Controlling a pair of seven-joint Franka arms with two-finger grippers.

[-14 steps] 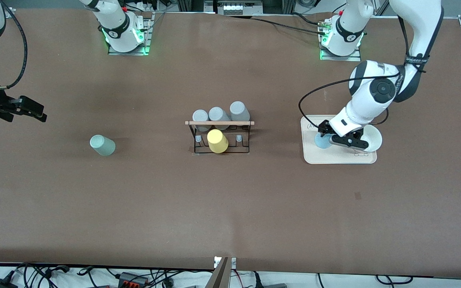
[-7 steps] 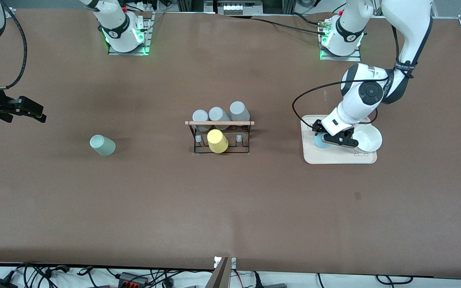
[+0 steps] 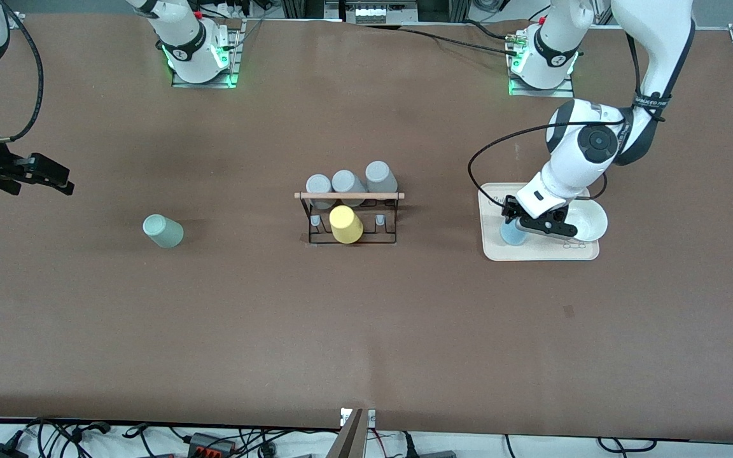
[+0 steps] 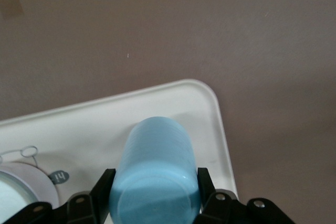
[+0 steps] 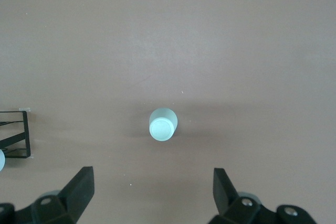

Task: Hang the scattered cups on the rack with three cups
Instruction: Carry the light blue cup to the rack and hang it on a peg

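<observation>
Brown tabletop; rack frame centre. Left gripper clamped on light blue cup, prob. barely off cream tray, frame right. Next: carry to peg. Right gripper waits, jaws wide, over mint cup.

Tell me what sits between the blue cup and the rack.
Nothing visible: bare table lies between the blue cup, gripped by the left pincer on the tray, and the rack.
</observation>
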